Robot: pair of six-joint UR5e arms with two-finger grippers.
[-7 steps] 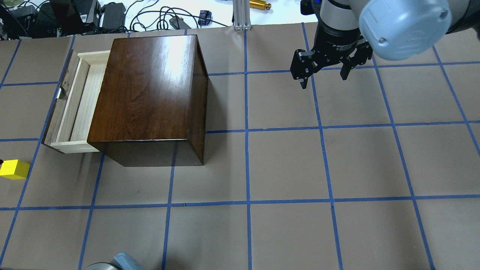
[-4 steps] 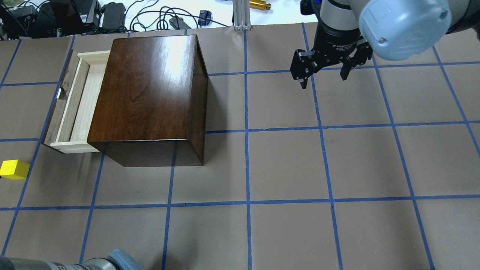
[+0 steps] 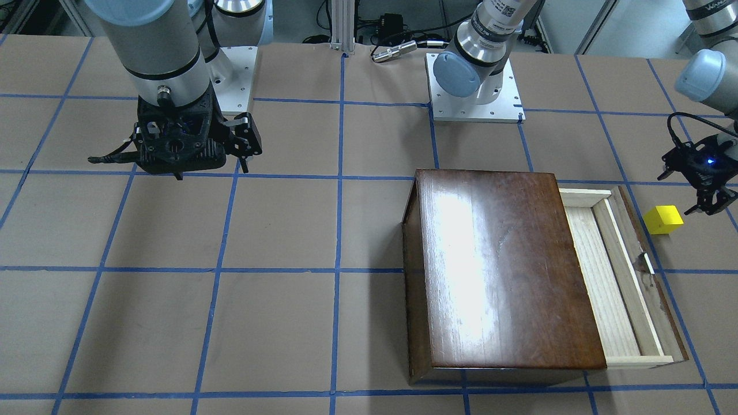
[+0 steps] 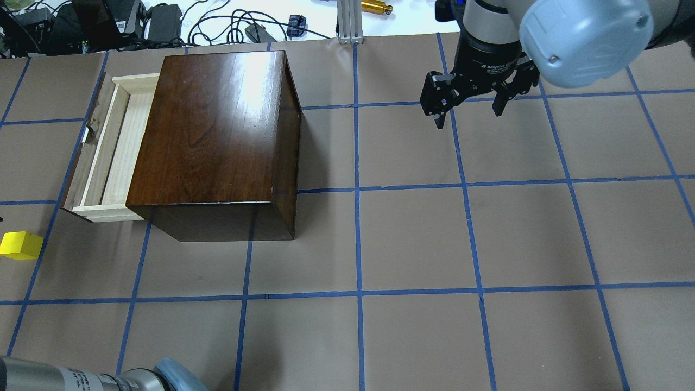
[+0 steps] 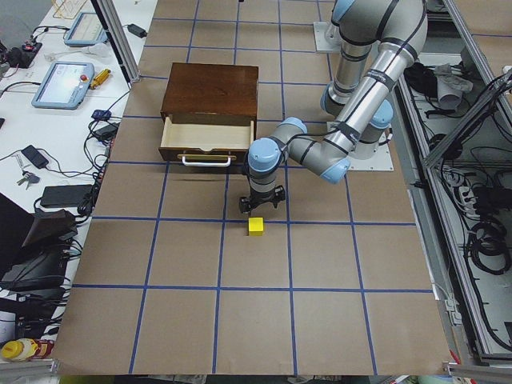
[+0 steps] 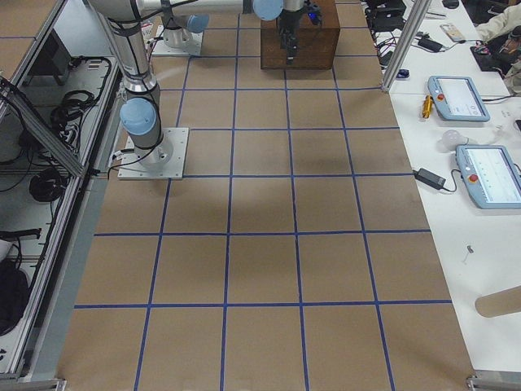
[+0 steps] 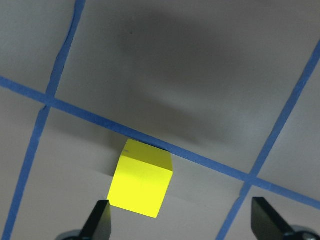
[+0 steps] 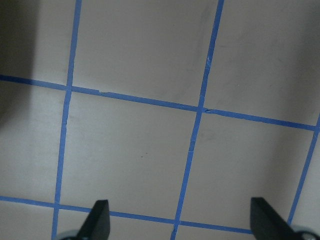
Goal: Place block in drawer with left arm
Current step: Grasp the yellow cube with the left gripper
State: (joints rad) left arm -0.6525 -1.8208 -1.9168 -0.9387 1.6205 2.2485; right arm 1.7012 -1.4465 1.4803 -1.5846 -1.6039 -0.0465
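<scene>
The yellow block (image 4: 20, 245) lies on the table paper near the left edge, in front of the open drawer (image 4: 117, 146) of the dark wooden box (image 4: 217, 136). In the front-facing view the block (image 3: 663, 220) sits beside the drawer's front panel (image 3: 654, 276). My left gripper (image 3: 712, 204) hovers just beside and above it, open and empty. In the left wrist view the block (image 7: 141, 184) lies near the left fingertip (image 7: 100, 222). My right gripper (image 4: 469, 111) is open and empty over the far right of the table.
The drawer's white handle (image 5: 206, 160) faces the block. Both arm bases (image 3: 475, 98) stand at the robot's side of the table. Cables and devices (image 4: 163, 21) lie beyond the far edge. Blue tape lines grid the brown paper.
The left arm's link has slid further into the overhead view along its bottom left edge. The block, box, drawer and right gripper have not moved.
</scene>
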